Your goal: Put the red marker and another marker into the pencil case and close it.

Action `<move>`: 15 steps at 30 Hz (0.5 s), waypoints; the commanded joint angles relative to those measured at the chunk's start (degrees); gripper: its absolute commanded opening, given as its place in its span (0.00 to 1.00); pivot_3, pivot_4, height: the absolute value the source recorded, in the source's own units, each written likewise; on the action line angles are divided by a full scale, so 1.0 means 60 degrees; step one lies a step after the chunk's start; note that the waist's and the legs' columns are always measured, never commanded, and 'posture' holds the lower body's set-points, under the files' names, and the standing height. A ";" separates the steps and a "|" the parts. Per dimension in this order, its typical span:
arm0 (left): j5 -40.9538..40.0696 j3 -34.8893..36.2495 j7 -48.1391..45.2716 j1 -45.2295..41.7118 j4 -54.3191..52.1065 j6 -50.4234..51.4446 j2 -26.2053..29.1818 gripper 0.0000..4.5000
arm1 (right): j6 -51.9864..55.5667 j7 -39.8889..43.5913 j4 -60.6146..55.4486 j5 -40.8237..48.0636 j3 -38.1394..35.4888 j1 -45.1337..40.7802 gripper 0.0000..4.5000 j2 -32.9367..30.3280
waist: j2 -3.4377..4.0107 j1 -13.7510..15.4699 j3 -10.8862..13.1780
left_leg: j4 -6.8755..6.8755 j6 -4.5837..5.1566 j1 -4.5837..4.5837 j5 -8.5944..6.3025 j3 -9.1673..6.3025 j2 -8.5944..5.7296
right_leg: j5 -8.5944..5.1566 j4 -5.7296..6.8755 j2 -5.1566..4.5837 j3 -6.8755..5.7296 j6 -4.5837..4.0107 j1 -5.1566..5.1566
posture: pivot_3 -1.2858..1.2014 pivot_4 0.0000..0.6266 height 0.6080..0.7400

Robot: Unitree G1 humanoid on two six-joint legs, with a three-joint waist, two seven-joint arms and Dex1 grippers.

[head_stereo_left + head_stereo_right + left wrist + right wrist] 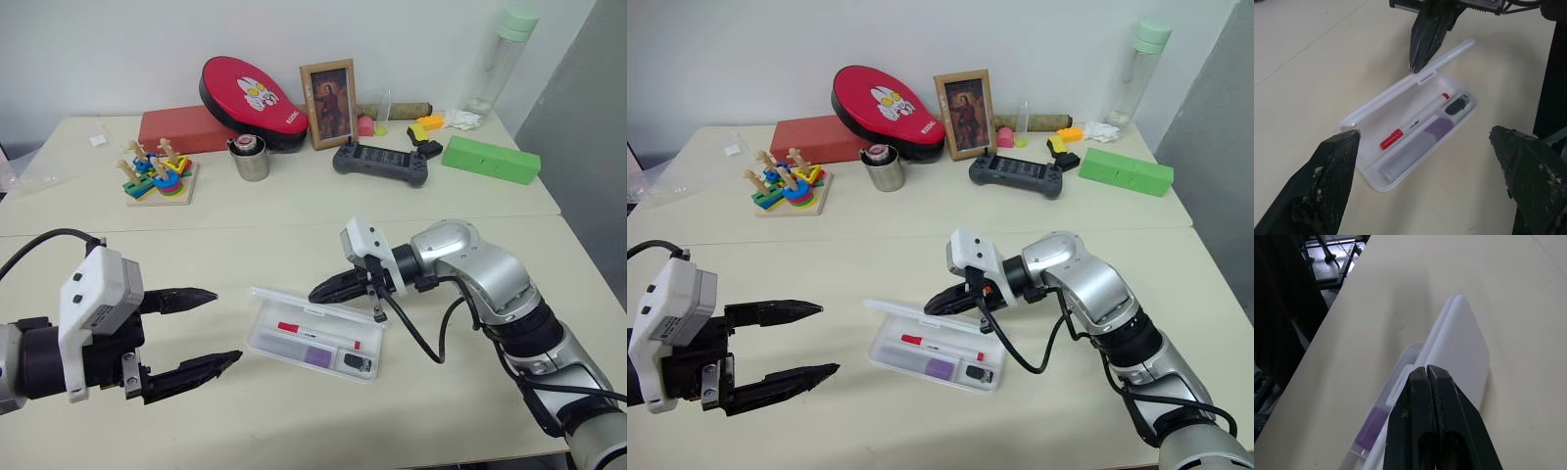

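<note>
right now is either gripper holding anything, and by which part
Nothing is held. The left gripper is open over bare table. The right gripper is shut with nothing between its fingers, its tip at the raised lid of the pencil case.

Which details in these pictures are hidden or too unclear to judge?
- Right gripper tip against the case lid: touching or just above cannot be told in the head views.
- Lilac marker: mostly behind the lid and fingers in the right wrist view.
- Small dark item in the case: too small to identify.
</note>
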 commanded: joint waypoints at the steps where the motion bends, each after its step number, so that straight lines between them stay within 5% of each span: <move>1: -0.0246 0.0482 -0.0002 -0.0061 -0.0131 0.0077 0.0177 1.00 | 0.0126 -0.0127 -0.0322 0.0170 0.0040 0.0109 0.00 0.0023 | 0.0000 0.0000 0.0000 | 0.0000 0.0000 0.0000 0.0000 0.0000 0.0000 | 0.0000 0.0000 0.0000 -0.0001 0.0000 0.0000 | 0.52 0.24 1.00; 15: -0.0353 0.0781 0.0164 -0.0110 -0.0054 0.0274 0.0288 1.00 | -0.0296 -0.0511 0.0760 -0.0468 0.0747 0.0468 0.00 0.0241 | 0.0000 -0.0002 0.0000 | 0.0000 0.0000 0.0001 0.0000 0.0000 0.0000 | 0.0000 0.0002 0.0000 0.0000 0.0000 -0.0003 | 0.52 0.24 1.00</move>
